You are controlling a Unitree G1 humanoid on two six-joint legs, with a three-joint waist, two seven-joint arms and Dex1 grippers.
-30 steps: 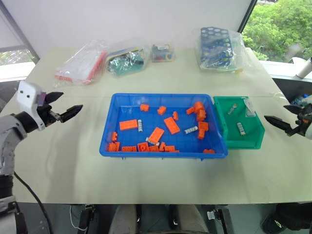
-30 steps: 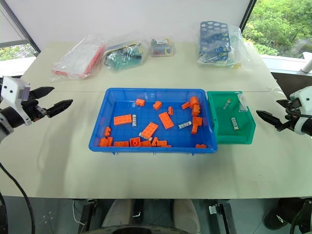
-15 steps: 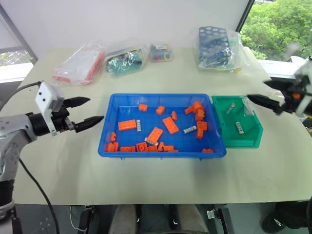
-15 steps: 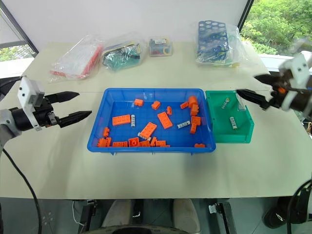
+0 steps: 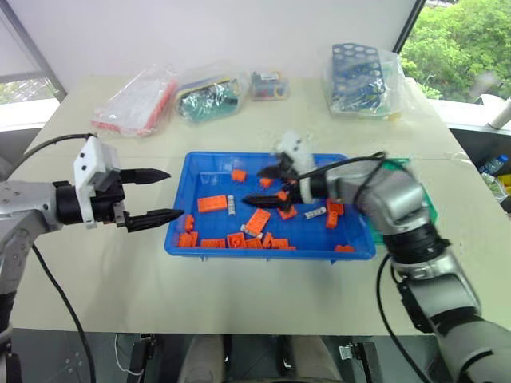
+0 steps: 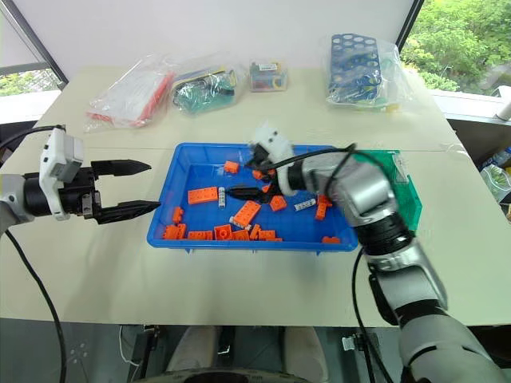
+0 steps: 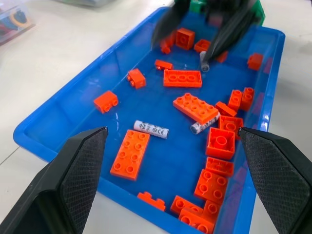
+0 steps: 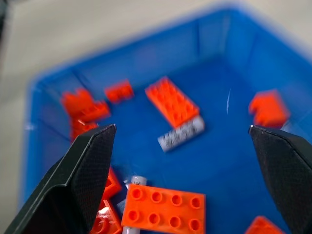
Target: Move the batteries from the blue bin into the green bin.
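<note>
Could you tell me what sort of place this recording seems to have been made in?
Probably a lab or office workroom beside a window: a pale worktable holds the blue bin of orange bricks, bagged parts lie along the far edge, and trees show outside.

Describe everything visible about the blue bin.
The blue bin is a wide, shallow rectangular tray of glossy bright-blue plastic with a raised rim, sitting flat on the pale table. Orange bricks and small silver batteries lie scattered on its floor. The green bin sits against its right end. The right hand hovers open over it; the left hand is open just outside its left wall.
</note>
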